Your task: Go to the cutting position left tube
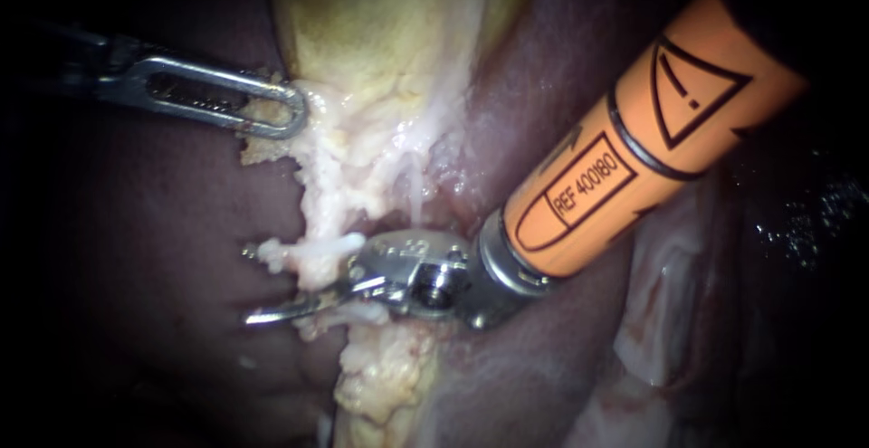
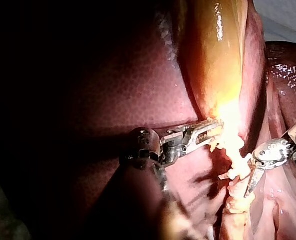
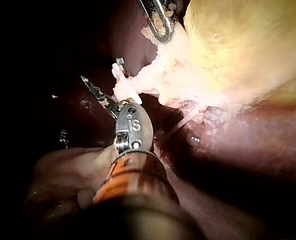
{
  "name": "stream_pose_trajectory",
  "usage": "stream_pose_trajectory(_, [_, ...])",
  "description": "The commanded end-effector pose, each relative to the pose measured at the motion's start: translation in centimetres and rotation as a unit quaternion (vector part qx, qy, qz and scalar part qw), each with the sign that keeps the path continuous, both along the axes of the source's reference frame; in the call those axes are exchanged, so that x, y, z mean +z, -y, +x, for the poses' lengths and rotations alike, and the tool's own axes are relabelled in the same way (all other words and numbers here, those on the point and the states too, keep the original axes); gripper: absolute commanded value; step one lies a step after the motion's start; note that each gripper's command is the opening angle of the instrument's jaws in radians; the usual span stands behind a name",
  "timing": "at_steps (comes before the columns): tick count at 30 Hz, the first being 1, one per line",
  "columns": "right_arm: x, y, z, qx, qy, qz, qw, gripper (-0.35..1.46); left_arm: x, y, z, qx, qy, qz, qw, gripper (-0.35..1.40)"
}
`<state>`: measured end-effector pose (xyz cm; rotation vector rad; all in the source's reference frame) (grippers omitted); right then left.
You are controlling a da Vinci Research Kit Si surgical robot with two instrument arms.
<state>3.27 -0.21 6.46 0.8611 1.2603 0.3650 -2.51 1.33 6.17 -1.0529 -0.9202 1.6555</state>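
**A:** What lies behind it all?

**B:** Mostly liver, dark red and wet. It fills much of every view. In the endoscope view it sinks into black toward the left edge and the corners.

**A:** And the light?

**B:** One strong light falls on the middle. The yellow gallbladder takes most of it, and in the left wrist view a patch of it glares almost white. Small glints speckle the wet tissue far right.

**A:** Anything of the room?

**B:** In the left wrist view a pale grey cloth shows past the gallbladder's far end. A dull greyish surface lies beside the liver's near edge, and I cannot tell what it is.
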Motion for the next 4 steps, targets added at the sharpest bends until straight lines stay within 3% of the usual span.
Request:
stream_pose_trajectory(1, [0.01,0.00,0.00,0.000,0.000,0.000,1.0000,1.41,0.00,0.00,0.00,0.000,0.000,0.000,1.0000,-0.35])
stream_pose_trajectory(4, [0.06,-0.01,-0.01,0.000,0.001,-0.001,1.0000,1.41,0.00,0.00,0.00,0.000,0.000,0.000,1.0000,-0.35])
